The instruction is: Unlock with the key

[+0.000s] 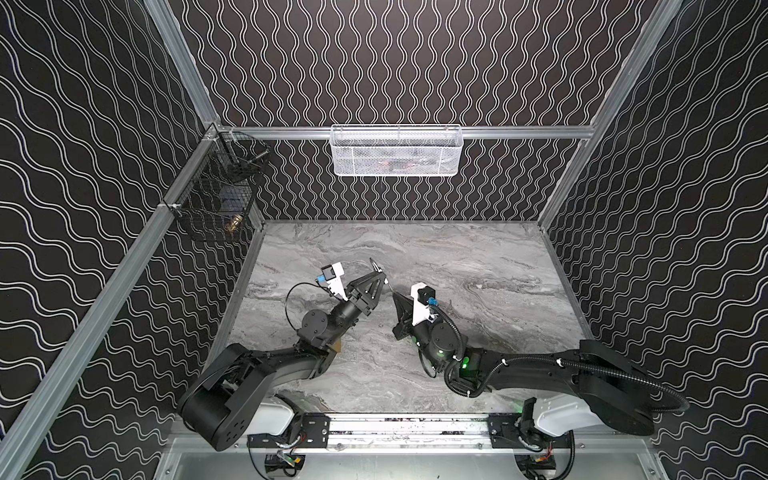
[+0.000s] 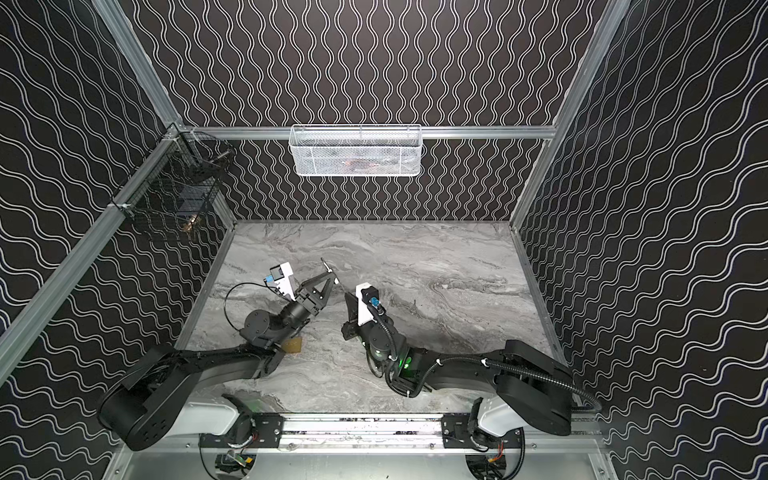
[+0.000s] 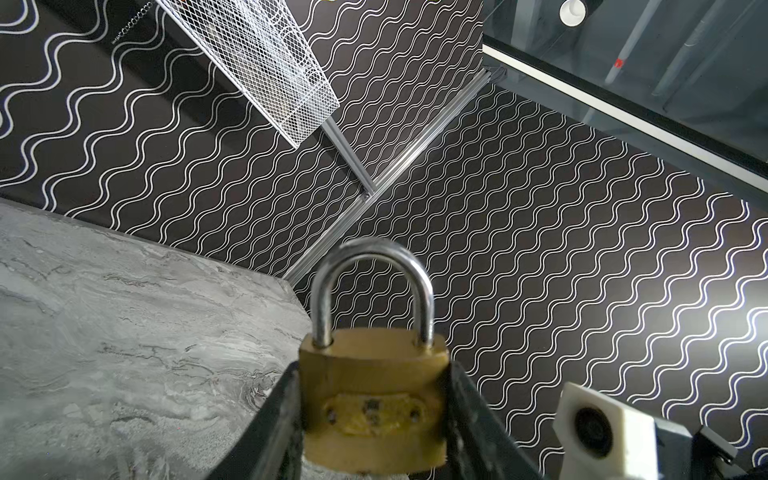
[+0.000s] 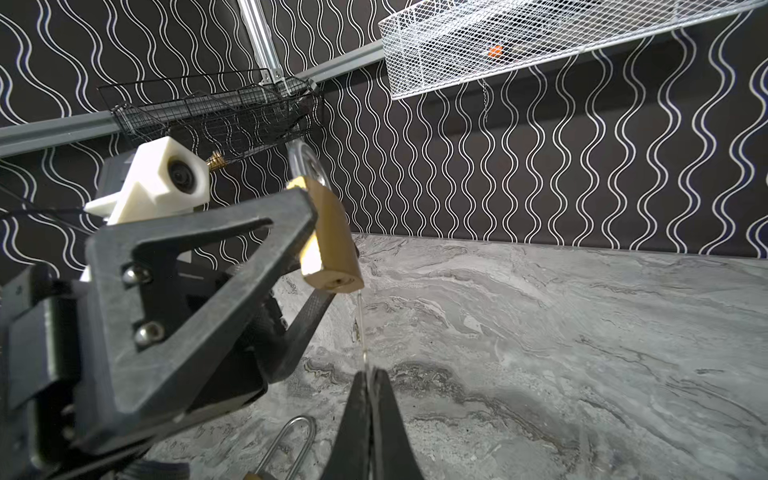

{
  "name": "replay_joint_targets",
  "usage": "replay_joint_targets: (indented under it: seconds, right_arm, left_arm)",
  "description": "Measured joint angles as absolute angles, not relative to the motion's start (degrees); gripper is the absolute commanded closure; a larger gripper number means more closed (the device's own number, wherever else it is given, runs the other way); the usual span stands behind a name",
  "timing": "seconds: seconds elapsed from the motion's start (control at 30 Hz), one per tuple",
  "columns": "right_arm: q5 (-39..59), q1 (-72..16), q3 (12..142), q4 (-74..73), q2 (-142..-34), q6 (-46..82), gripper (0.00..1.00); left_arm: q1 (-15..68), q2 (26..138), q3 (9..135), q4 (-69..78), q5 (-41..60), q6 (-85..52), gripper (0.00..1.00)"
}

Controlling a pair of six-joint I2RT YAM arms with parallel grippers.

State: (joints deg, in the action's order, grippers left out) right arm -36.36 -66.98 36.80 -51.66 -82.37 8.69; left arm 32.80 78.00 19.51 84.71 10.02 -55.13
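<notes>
Key (image 4: 360, 328) near padlock (image 4: 332, 232) base: right wrist only.

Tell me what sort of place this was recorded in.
Probably a purpose-built robot test cell, not a home: patterned walls on aluminium framing, a marble-look tabletop, and a white mesh basket hung from that framing.

The left arm (image 1: 286, 363) reaches in from the near left, and the left gripper (image 1: 379, 277) points toward the middle, its jaws partly apart and clamped on the body of a padlock (image 3: 374, 374). The right arm (image 1: 536, 365) stretches in low from the near right with its elbow bent. The right gripper (image 1: 395, 297) faces the left one, tips close, pinched tight on a thin key (image 4: 360, 324).
</notes>
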Motion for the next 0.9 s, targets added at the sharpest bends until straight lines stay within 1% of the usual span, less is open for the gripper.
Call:
replay_joint_targets:
  seconds: [0.9]
  right_arm:
    - [-34.7, -66.5, 40.3, -50.3, -84.2, 8.3, 1.0]
  left_arm:
    - [32.7, 79.3, 19.8, 85.9, 8.6, -55.2, 1.0]
